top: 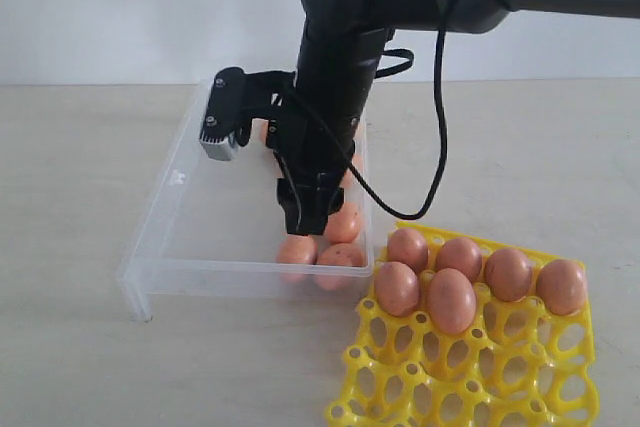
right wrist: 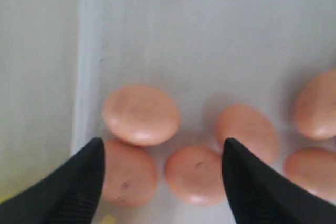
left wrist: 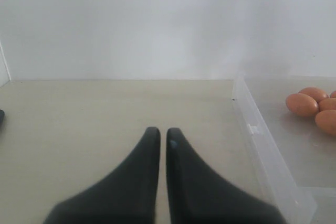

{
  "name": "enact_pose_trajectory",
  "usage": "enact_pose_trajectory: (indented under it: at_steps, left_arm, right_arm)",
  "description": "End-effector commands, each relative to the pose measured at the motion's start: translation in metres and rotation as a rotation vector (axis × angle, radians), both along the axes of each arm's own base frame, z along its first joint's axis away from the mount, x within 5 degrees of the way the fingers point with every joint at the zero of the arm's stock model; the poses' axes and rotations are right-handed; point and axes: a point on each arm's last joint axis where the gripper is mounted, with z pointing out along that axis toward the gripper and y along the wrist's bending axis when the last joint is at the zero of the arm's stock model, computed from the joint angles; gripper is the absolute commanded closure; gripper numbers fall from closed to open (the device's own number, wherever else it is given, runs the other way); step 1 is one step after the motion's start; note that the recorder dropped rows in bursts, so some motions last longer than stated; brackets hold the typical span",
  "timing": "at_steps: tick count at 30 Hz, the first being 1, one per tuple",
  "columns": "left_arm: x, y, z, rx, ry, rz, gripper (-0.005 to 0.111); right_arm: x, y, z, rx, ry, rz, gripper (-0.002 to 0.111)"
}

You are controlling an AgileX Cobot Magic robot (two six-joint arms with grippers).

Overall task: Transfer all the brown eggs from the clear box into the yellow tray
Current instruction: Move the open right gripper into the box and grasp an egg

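Several brown eggs (top: 341, 256) lie in the near right corner of the clear box (top: 165, 209). My right gripper (top: 306, 217) hangs inside the box just above them. In the right wrist view it is open (right wrist: 164, 150), its fingers straddling two eggs (right wrist: 197, 174) without touching either. The yellow tray (top: 470, 377) stands at the front right, with several eggs (top: 452, 299) in its far cups. My left gripper (left wrist: 159, 136) is shut and empty over bare table, left of the box wall (left wrist: 262, 148); several eggs (left wrist: 302, 104) show in the box beyond it.
The right arm and its black cable (top: 440, 137) reach in from the upper right, over the box's far side. A pale wall closes off the back of the beige table (top: 80, 147).
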Motion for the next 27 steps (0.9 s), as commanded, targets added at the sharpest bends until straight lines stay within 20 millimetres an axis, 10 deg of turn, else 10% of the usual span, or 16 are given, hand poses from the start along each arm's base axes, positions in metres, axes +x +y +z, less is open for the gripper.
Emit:
enact_pose_trajectory:
  at_steps: [1,8,16,27]
  left_arm:
    - [0.0,0.0,-0.001,0.002,-0.004,0.0,0.103]
    - [0.0,0.0,-0.001,0.002,-0.004,0.0,0.103]
    - [0.0,0.0,-0.001,0.002,-0.004,0.0,0.103]
    - [0.0,0.0,-0.001,0.002,-0.004,0.0,0.103]
  right_arm:
    - [0.026,0.012,-0.002,0.089,-0.272,0.057,0.045]
    - [0.047,0.002,-0.056,-0.003,-0.238,0.054,0.045]
    - [0.056,-0.035,-0.067,-0.029,-0.088,-0.096,0.046]
    - [0.055,-0.032,-0.071,0.006,-0.071,-0.068,0.065]
